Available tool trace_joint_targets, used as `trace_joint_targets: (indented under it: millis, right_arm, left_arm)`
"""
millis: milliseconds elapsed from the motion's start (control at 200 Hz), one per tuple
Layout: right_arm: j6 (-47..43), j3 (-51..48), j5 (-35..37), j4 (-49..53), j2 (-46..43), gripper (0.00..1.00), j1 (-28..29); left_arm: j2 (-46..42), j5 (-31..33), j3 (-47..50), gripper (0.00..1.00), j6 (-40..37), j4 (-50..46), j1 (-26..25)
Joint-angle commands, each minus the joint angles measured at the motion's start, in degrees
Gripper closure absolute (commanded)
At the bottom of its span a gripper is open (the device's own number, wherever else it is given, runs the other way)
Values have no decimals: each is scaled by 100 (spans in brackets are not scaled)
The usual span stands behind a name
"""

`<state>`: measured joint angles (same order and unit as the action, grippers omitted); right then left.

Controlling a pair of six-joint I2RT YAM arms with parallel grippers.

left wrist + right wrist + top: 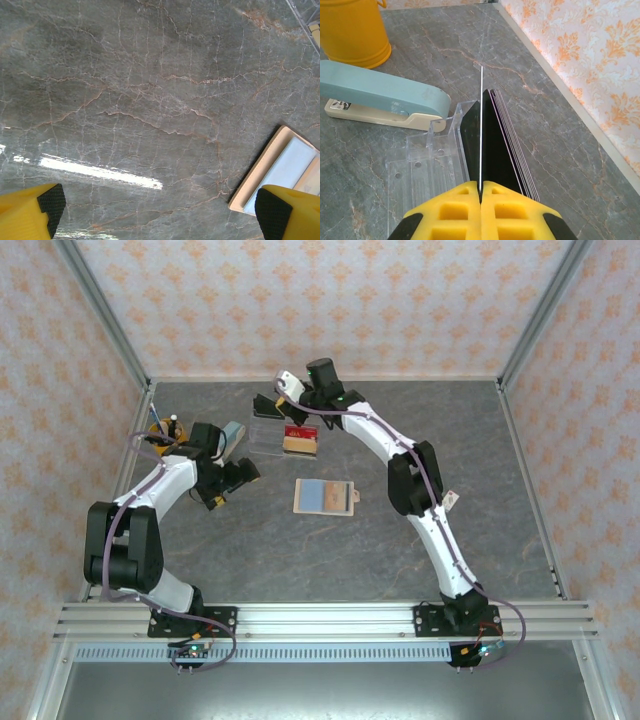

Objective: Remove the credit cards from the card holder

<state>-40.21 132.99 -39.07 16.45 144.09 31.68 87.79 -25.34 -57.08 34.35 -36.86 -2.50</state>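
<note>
The right end effector [481, 187] was pressed together on a thin card [481, 125] seen edge-on, held over the clear tray [430, 155]. A stack of dark cards [512, 150] stood right against the card on the end effector's right. Whether that stack was also in the pinch could not be told. The stapler [380, 97] and the yellow cup [352, 30] lay ahead and to its left.

The main risk looked to be the release. With so narrow a pinch on the card's end, a tilt could let the card swing and land outside the tray wall. It could also knock over the stack beside it. If the jaws opened too high, the card might bounce or slide off onto the surface [560, 150].

The card holder [325, 496] lay open and flat, well apart from the right end effector, back toward the arm bases. The left end effector [161, 210] hung spread wide and empty over bare surface. The card holder's [280, 170] corner sat off to the right of its right fingertip [272, 215]. A descent from there would probably catch only that corner and shove the holder askew.
</note>
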Motion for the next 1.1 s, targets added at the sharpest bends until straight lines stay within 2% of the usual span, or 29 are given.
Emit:
trace_joint_targets:
  millis: [0,230,415,1096]
  right_arm:
    - [-106,320,-203,-236,84,100,-48]
    - [21,472,-460,-327,6,100,-47]
    - [-217,592,-245,-203,48,100,-56]
    - [-839,571,-164,436,282,100,-131]
  left_arm:
    - [17,-85,-106,0,-146,-58,31]
    - [54,-158,-93,0,-152,-23,37]
    - [34,-189,-68,0,-157,-2,31]
    - [74,-322,12,0,-60,74,39]
